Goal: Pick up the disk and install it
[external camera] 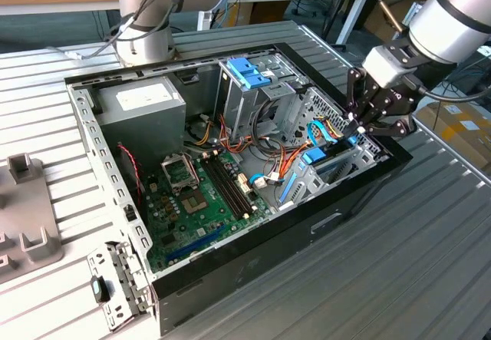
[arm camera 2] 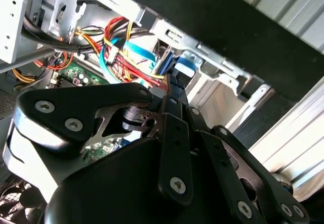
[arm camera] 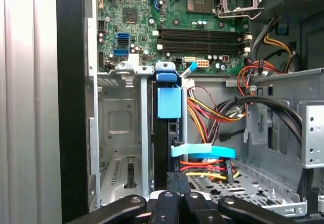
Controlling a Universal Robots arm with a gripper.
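Open computer case on a ribbed metal table, workshop benches behind, gripper fingers together above the disk standing in its bay.

The disk has a bright blue carrier, the motherboard is green, the hand is black, and the table is ribbed grey.
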